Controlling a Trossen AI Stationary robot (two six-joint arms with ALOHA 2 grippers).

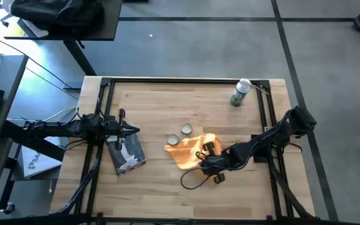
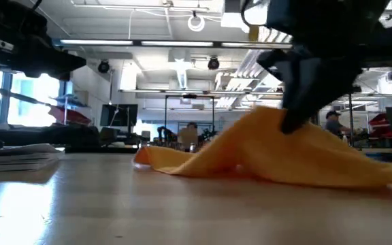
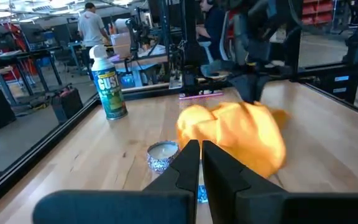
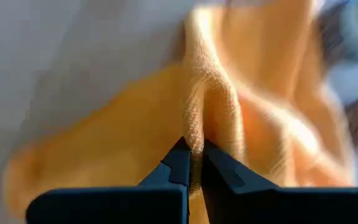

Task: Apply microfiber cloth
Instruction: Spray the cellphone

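Observation:
The orange-yellow microfiber cloth (image 1: 186, 152) lies crumpled on the wooden table, right of centre. My right gripper (image 1: 209, 150) is shut on it and pulls it up into a peak (image 2: 267, 117), while its spread edges (image 2: 182, 163) rest on the table. My left gripper (image 1: 135, 130) hovers shut at the table's left, above a grey-and-white packet (image 1: 127, 154), and holds nothing. In the left wrist view the cloth (image 3: 244, 134) lies beyond my left fingers. My right gripper pinches a raised fold of the cloth (image 4: 197, 118) between its two fingertips. It comes from above, slanting in from the table's right. The fold stands up as a ridge at the fingers (image 2: 298, 112), and the rest of the cloth drapes slack onto the table.
Two small round tins (image 1: 186, 129) (image 1: 172, 140) sit just behind the cloth. A spray can (image 1: 239, 92) stands at the far right. A black cable loop (image 1: 195, 178) lies near the cloth. Black rails (image 1: 105, 112) run along the table's left and right sides.

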